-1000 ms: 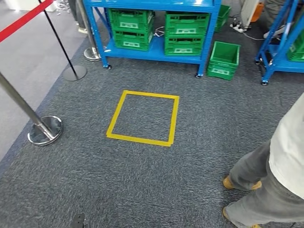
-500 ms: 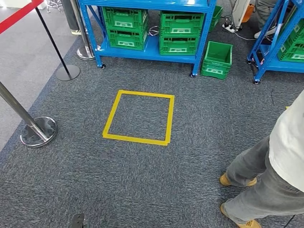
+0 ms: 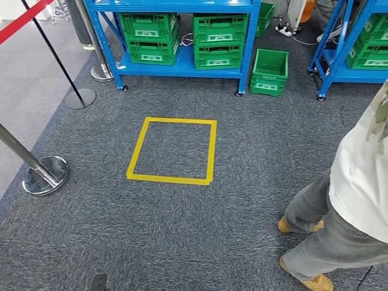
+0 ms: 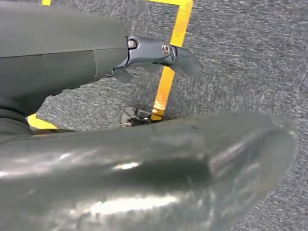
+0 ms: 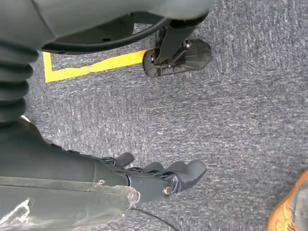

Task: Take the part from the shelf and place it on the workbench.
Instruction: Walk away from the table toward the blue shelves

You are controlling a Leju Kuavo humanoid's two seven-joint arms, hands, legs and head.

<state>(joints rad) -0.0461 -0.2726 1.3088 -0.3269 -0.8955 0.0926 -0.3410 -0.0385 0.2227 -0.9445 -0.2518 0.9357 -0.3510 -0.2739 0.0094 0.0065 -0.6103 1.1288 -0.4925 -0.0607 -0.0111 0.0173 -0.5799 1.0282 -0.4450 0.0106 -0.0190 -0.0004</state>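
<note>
Grey carpet [image 3: 256, 145] is filling most of the head view, with a yellow tape square [image 3: 171, 151] lying on it just in front of a blue shelf [image 3: 183, 63]. Green crates [image 3: 151, 37] are sitting on the shelf's low tier in two stacks, and another green crate [image 3: 269, 73] is resting on the floor beside the shelf's right leg. Whatever part may be inside the crates is not visible from here — too far to tell. A second blue rack [image 3: 341, 57] is standing further right, also carrying green crates.

Left of the square, chrome barrier posts [image 3: 43, 173] are standing on round bases, with a red belt [image 3: 23, 21] stretching across the top corner. A person [image 3: 347, 200] in a pale shirt, grey trousers and tan shoes is standing at the right edge.

Both arms are hanging down. The left hand [image 4: 160, 53] is pointing at the carpet above a strip of yellow tape, fingers loosely extended and holding nothing. The right hand [image 5: 163, 175] is likewise empty, its fingers stretched out and slightly apart over bare carpet — a tan shoe [image 5: 288, 209] is showing at the corner of that view.
</note>
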